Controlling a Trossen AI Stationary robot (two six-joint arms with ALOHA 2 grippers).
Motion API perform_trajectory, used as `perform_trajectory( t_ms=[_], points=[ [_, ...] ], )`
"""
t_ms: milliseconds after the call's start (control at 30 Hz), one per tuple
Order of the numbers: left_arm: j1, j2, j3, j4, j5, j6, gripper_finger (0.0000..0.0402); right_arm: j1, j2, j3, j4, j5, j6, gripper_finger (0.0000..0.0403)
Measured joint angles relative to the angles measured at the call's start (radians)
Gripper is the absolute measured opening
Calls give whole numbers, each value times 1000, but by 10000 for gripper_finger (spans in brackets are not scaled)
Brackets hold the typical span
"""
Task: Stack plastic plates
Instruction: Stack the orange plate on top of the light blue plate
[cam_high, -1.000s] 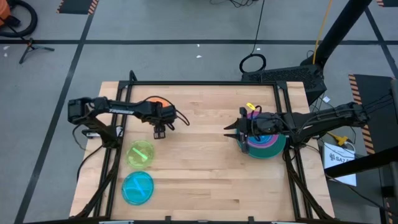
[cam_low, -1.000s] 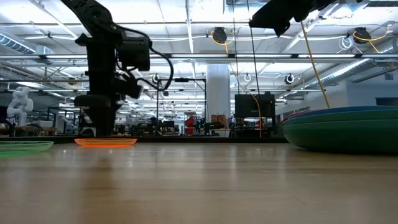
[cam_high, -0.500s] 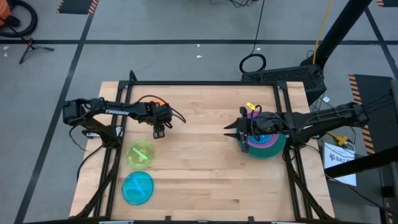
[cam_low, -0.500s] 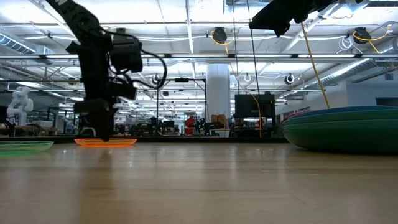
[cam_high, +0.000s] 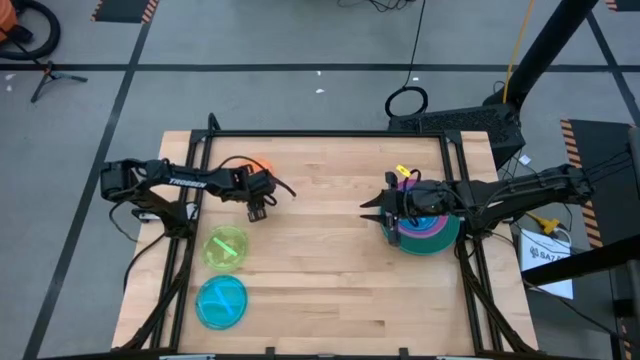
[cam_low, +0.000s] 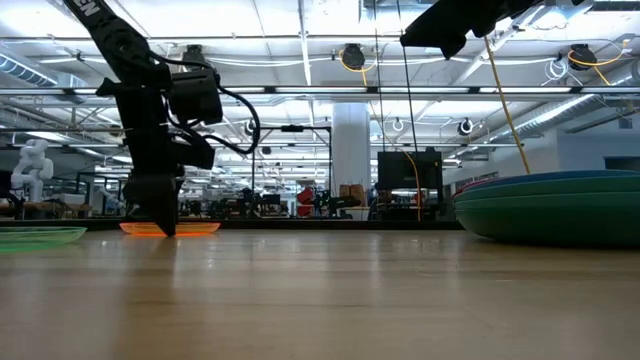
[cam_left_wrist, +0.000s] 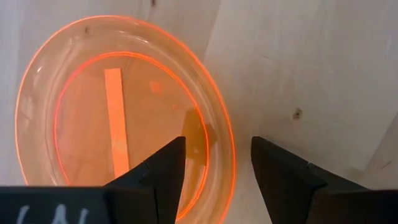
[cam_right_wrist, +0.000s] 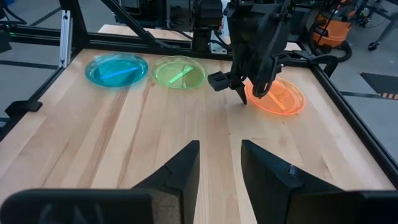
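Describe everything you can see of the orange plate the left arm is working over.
The orange plate is small, round, clear glossy plastic with a raised rim and a flat strip across its middle. It lies flat on the wooden table near the far left corner, apart from the other plates. The left gripper is open, its fingers straddling the plate's rim at one edge; contact can't be confirmed.

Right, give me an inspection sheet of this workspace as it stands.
Surface: wooden table, bare in the middle.
Job's things: orange plate at the far left; lime plate and cyan plate nearer; plate stack on the right.
Clutter: nothing seen.
Grippers: left gripper open, straddling the orange plate's rim; right gripper open, above the stack.
Cables: coil on the floor behind the table.
Surroundings: grey floor with black tape lines.
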Motion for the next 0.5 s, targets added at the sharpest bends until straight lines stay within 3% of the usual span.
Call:
perform_trajectory(
  t_ms=[133, 500],
  points=[
    [-12, 1, -2, 3, -6, -2, 158, 0, 0, 0, 0, 0, 0, 110],
    [-65, 2, -3, 18, -27, -45, 27, 0, 0, 0, 0, 0, -6, 110]
  ],
)
